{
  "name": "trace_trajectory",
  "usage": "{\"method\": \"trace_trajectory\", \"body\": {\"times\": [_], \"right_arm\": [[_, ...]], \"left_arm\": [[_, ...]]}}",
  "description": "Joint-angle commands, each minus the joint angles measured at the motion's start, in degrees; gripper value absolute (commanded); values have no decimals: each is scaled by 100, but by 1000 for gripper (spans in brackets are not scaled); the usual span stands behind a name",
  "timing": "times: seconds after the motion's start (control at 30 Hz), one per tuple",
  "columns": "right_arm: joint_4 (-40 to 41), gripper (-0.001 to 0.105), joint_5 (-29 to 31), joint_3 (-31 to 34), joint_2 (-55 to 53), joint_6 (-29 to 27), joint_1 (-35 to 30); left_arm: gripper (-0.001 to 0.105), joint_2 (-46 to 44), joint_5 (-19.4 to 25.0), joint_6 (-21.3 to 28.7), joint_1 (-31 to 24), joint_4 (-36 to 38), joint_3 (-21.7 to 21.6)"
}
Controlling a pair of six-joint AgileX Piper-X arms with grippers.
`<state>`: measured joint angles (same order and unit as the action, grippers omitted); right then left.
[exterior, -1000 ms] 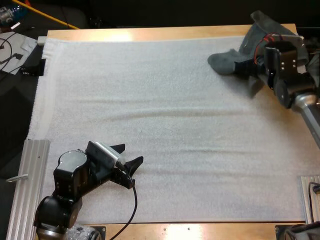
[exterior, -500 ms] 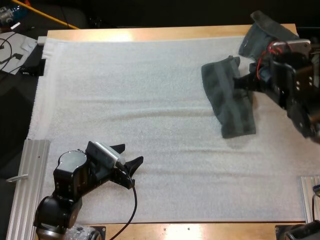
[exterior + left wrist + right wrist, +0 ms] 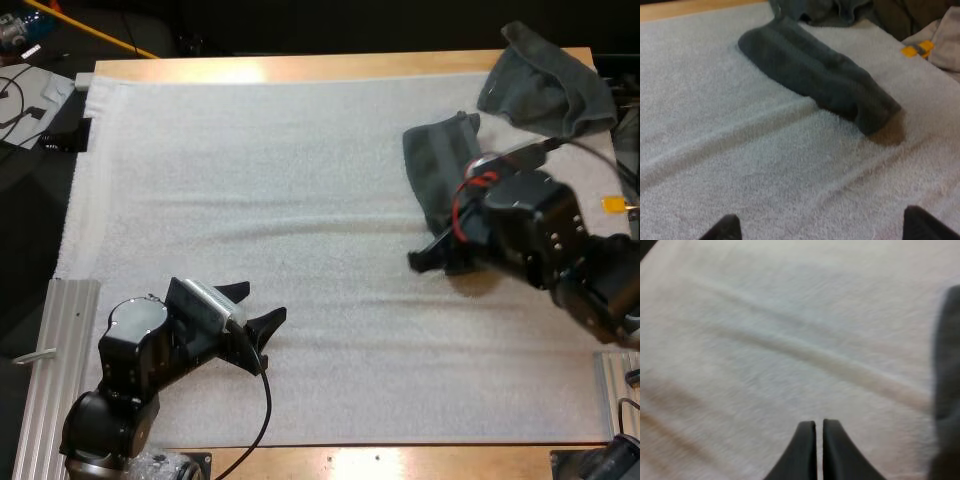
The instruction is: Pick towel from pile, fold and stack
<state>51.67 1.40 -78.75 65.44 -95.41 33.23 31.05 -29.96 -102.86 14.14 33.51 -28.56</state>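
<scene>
A dark grey-green towel (image 3: 440, 165) lies stretched out on the white mat (image 3: 300, 200) at the right, its near end hidden under my right arm. More crumpled towel cloth (image 3: 545, 85) is heaped at the far right corner. My right gripper (image 3: 420, 262) points left just past the laid-out towel's near end, shut on nothing; its fingers (image 3: 802, 450) meet over bare mat, with the towel's edge (image 3: 946, 365) beside them. My left gripper (image 3: 262, 304) rests open at the near left. From there the towel (image 3: 825, 82) lies well ahead of its spread fingers (image 3: 722, 229), the heap (image 3: 835, 10) beyond.
Aluminium rails stand at the near left (image 3: 60, 350) and near right (image 3: 618, 385) table edges. A long ridge (image 3: 300, 232) runs across the mat's middle. Loose clutter (image 3: 30, 90) lies off the table at the far left.
My right arm pulled a towel out of the heap, laid it flat, let go and swung toward the near side and left. The left arm has barely moved.
</scene>
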Motion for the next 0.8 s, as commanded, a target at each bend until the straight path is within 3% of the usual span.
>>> {"method": "trace_trajectory", "body": {"times": [0.0,0.03,0.23,0.4,0.77], "right_arm": [[54,0,-203,-33,-71,166,409],[62,1,-195,-38,-78,99,318],[-545,1,-504,-51,49,436,1247],[-1020,1,-461,-68,633,477,1484],[-1309,1,868,-114,2214,290,1384]], "left_arm": [[63,3,-17,-21,36,58,-63],[63,3,-13,-17,34,21,-52],[64,45,-32,-23,44,67,-63],[64,55,-32,-31,36,161,-62],[64,49,-98,-36,28,275,-56]]}}
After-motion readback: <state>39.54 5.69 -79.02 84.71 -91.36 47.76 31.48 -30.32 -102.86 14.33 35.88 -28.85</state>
